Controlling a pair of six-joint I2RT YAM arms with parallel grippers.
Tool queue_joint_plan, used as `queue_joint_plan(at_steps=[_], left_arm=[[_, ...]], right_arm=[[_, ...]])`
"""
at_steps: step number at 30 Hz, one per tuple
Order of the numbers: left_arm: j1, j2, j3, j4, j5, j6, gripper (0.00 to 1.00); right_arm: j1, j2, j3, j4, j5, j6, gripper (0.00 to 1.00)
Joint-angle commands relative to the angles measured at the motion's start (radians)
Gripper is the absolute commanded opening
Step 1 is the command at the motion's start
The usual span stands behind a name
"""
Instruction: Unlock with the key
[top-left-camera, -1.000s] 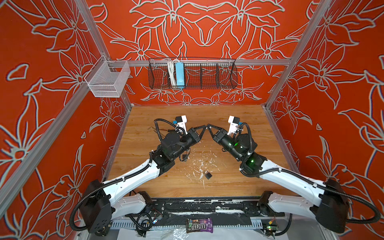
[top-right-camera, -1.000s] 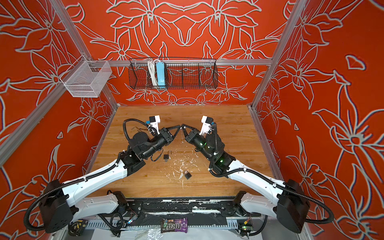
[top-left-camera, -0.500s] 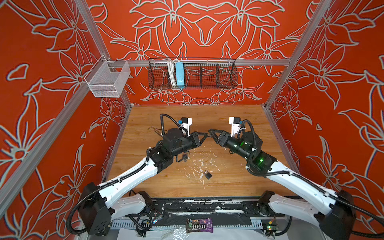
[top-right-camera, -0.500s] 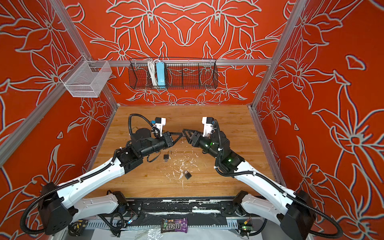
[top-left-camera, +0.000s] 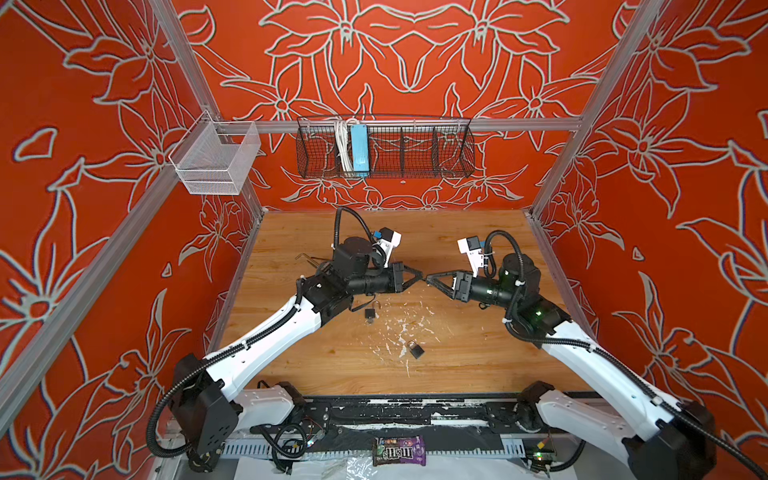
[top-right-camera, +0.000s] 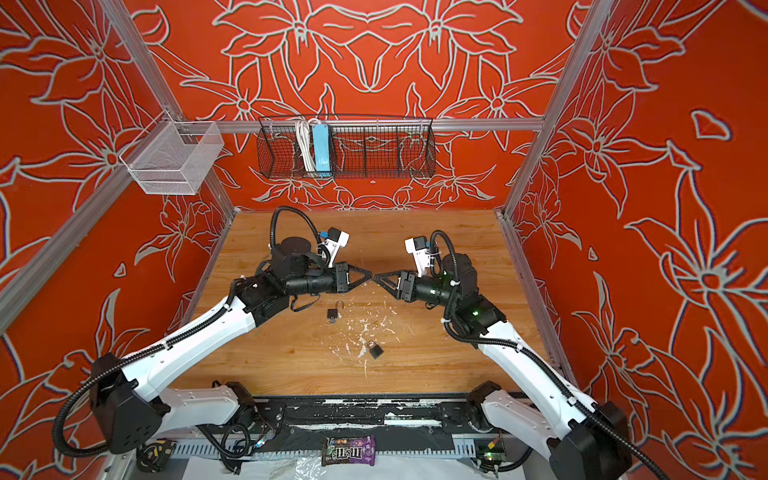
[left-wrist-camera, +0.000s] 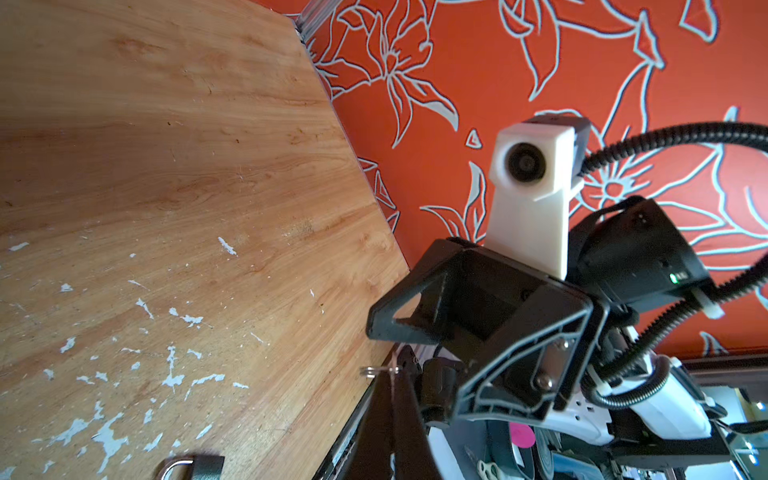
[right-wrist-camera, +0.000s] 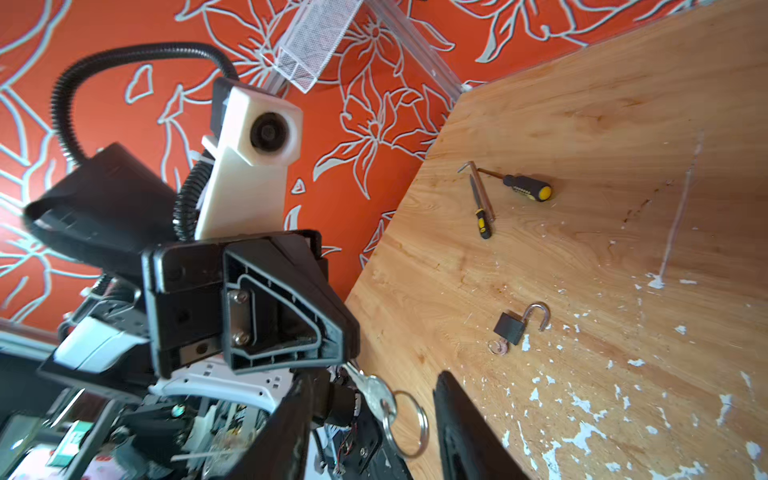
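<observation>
A small silver key (right-wrist-camera: 371, 392) on a split ring (right-wrist-camera: 405, 424) hangs in the air over the table's middle. My left gripper (top-left-camera: 420, 276) (left-wrist-camera: 390, 374) is shut on the key's blade. My right gripper (top-left-camera: 429, 277) (right-wrist-camera: 374, 380) faces it tip to tip. It is open, with one finger on each side of the key's head and ring, touching neither. A black padlock (top-left-camera: 415, 350) (top-right-camera: 375, 350) with its shackle closed lies near the front. A second black padlock (top-left-camera: 371, 311) (right-wrist-camera: 515, 326) lies below the left gripper, its shackle swung open and a key ring at its base.
Two yellow-and-black screwdrivers (right-wrist-camera: 528, 189) (right-wrist-camera: 482, 216) and a metal angle piece lie at the back left of the wooden table (top-left-camera: 478, 353). White flecks cover the middle. A black wire basket (top-left-camera: 386, 147) and a white mesh basket (top-left-camera: 216, 160) hang on the walls. A candy packet (top-left-camera: 399, 451) lies on the front rail.
The right gripper's jaws have opened. Both grippers, still tip to tip, have shifted right and toward the front; the left one stays shut on the key.
</observation>
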Motion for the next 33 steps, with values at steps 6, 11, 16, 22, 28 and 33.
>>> queue_joint_plan(at_steps=[6,11,16,22,28,33], left_arm=[[0.029,0.032,0.063,-0.073,0.105,0.082,0.00],[0.036,0.047,0.097,-0.106,0.128,0.103,0.00],[0.039,0.056,0.114,-0.116,0.141,0.111,0.00],[0.044,0.064,0.138,-0.146,0.139,0.127,0.00],[0.054,0.063,0.141,-0.155,0.139,0.129,0.00],[0.059,0.064,0.142,-0.156,0.144,0.128,0.00]], right_arm=[[-0.046,0.044,-0.016,0.131,-0.189,0.021,0.43],[-0.048,0.076,-0.011,0.150,-0.223,0.028,0.39],[-0.049,0.091,-0.002,0.155,-0.243,0.028,0.34],[-0.053,0.102,0.000,0.155,-0.263,0.027,0.27],[-0.058,0.102,0.000,0.165,-0.274,0.034,0.23],[-0.065,0.110,-0.001,0.176,-0.285,0.043,0.19]])
